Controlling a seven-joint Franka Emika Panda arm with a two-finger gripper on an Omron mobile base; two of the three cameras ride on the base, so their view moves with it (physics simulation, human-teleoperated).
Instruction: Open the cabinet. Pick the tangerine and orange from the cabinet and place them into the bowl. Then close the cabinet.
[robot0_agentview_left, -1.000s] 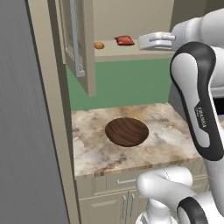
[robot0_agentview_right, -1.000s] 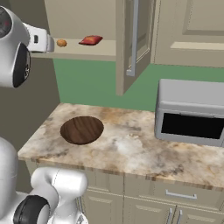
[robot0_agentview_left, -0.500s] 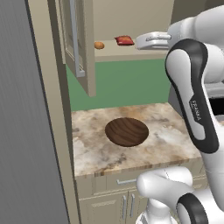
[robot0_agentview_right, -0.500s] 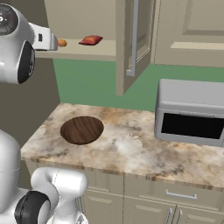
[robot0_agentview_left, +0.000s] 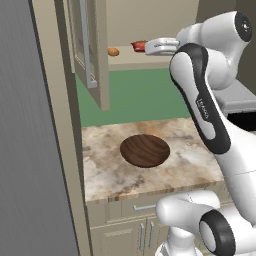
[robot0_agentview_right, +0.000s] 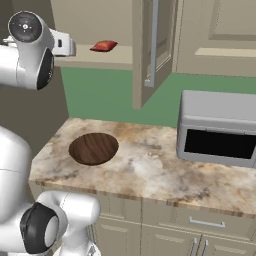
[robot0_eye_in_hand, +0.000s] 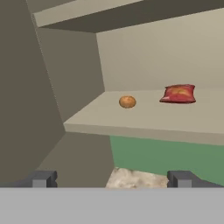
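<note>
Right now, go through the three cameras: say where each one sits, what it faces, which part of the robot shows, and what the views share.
Left base view: behind the arm's left, looking forward and down at the bowl and the cabinet; the arm rises at right.
Right base view: behind its right, facing the same counter and a microwave; the arm rises at left.
Hand view: on the hand, looking into the cabinet shelf at an orange fruit and a red packet; the open gripper tips show below.
Shared: both base views show the bowl and open cabinet door; all show the red packet.
</note>
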